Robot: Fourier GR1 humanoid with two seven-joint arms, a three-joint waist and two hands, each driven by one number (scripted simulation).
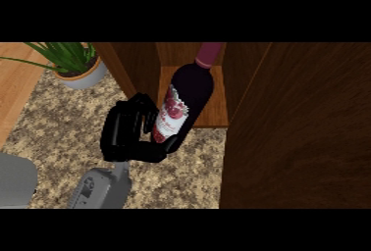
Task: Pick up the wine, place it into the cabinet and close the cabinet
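Item one: my left hand (130,132), black, on a grey forearm (101,188) that came up from the lower edge of the head view. Its fingers and thumb were curled round the lower body of the wine bottle (185,100), so I logged it as gripping the bottle.

Item two: the wine bottle, dark glass with a white and red label (170,115) and a maroon cap (208,54). It stood just right of the hand's palm and leaned away from it, neck pointing up and to the right, over the cabinet's light wooden shelf (214,105). I could not tell whether its base touched the shelf or the counter.

Item three: the cabinet (138,61), dark brown wood, beyond the hand. Its open door (297,127) filled the space well to the right of the hand.

Item four: a potted plant (72,63), green leaves in a pale pot, above and to the left of the hand, well apart from it.

Item five: the speckled counter (65,127), beneath the hand and forearm.

Item six: a grey shape (16,181) at the lower left edge, left of the forearm; I could not make out what it was.
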